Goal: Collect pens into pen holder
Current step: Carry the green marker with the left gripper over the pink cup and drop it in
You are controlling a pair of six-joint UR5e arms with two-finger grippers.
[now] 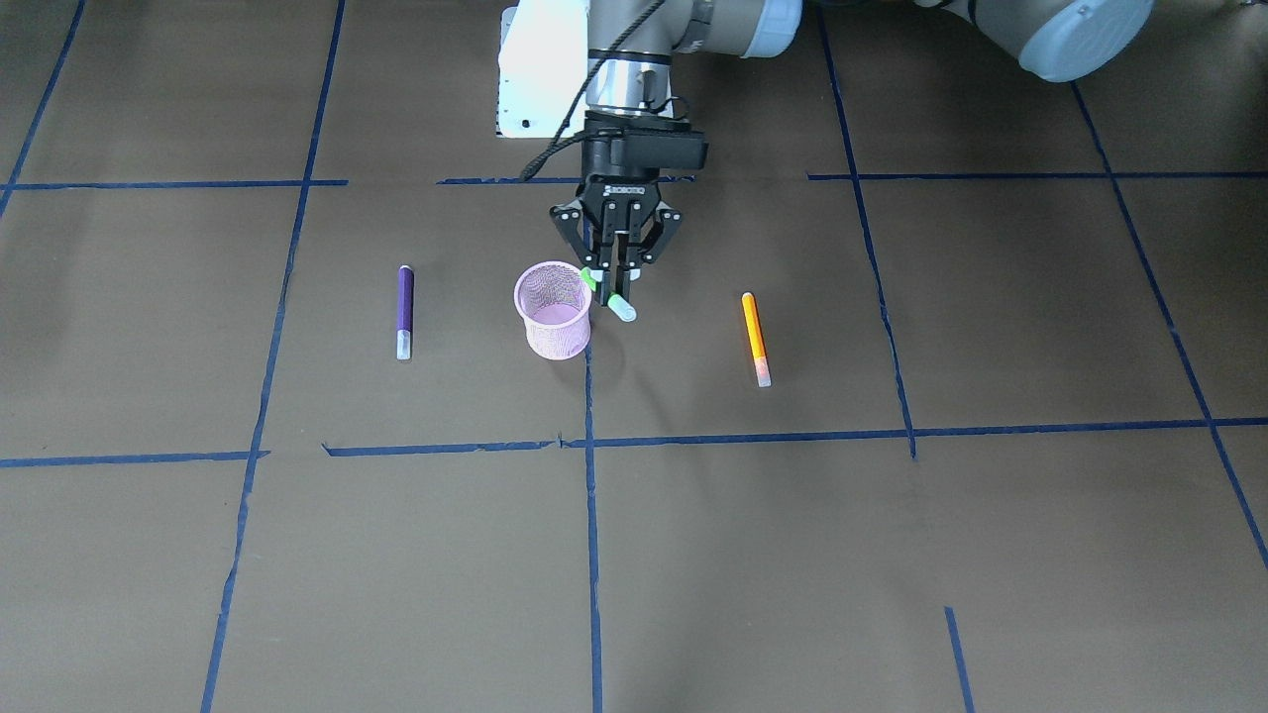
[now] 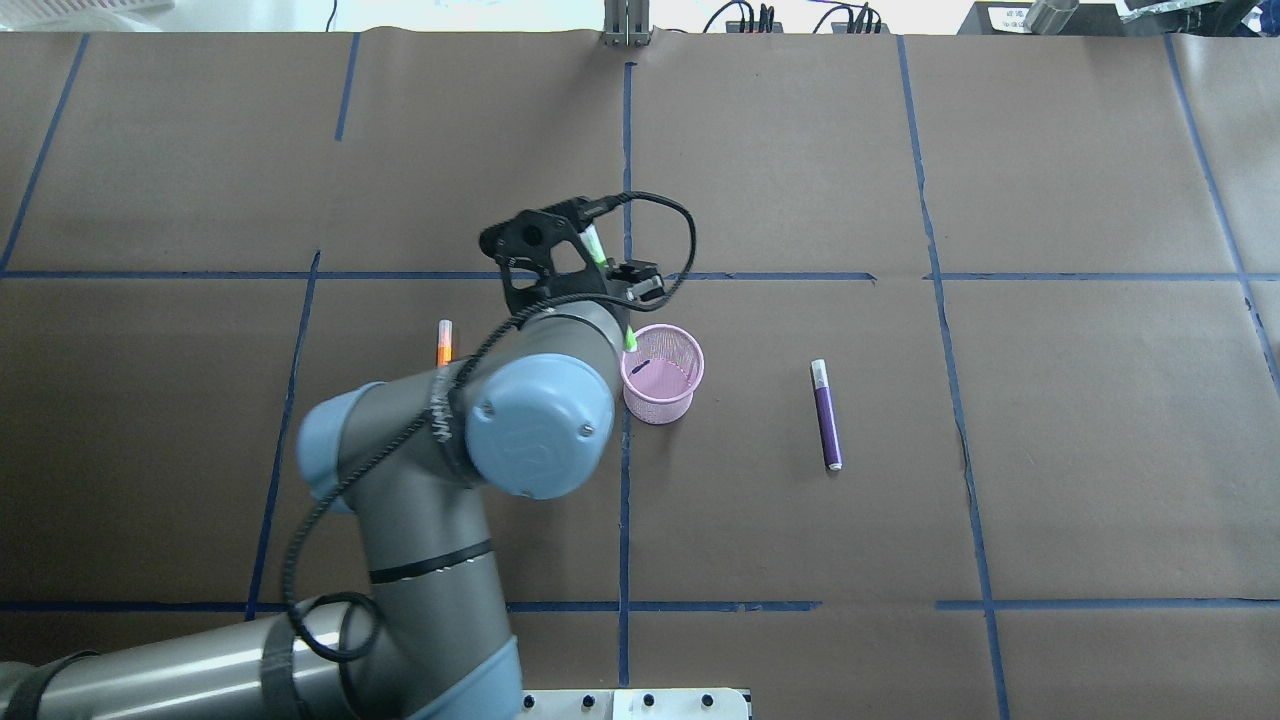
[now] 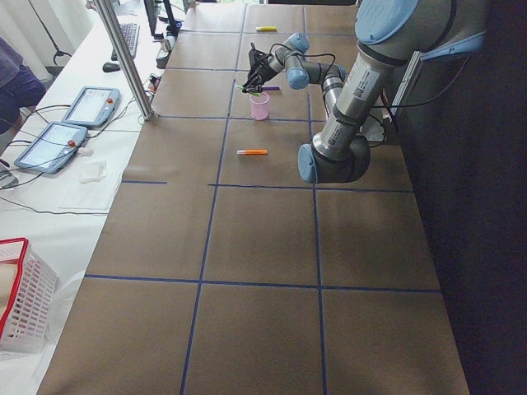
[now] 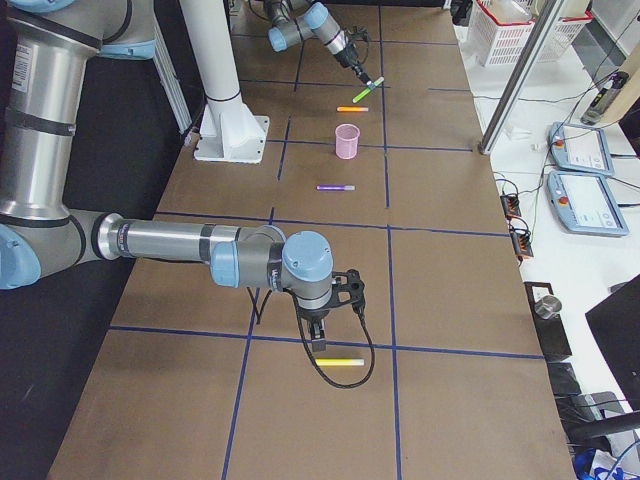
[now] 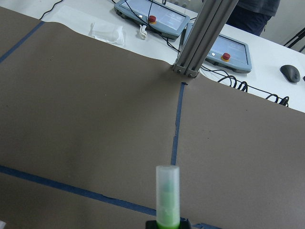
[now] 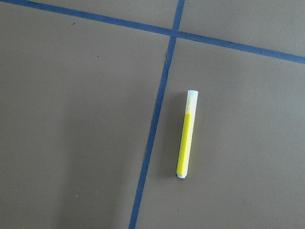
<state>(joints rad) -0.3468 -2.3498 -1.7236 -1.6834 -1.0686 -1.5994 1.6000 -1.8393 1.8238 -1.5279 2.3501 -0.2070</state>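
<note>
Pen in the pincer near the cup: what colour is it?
A green pen, pale cap; left wrist view shows it best.

Four pens are counted: a green pen [image 1: 620, 307], a purple pen [image 1: 404, 311], an orange pen [image 1: 756, 339] and a yellow pen [image 6: 185, 142]. One pink mesh cup [image 1: 554, 310] is seen. Two robot arms are counted, the left arm [image 2: 540, 400] and the right arm [image 4: 200, 245]. Two screen tablets are seen, a farther tablet [image 4: 578, 148] and a nearer tablet [image 4: 588, 205].

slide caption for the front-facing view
Left gripper holds green pen by pink pen holder; purple pen and orange pen lie flat.
</note>
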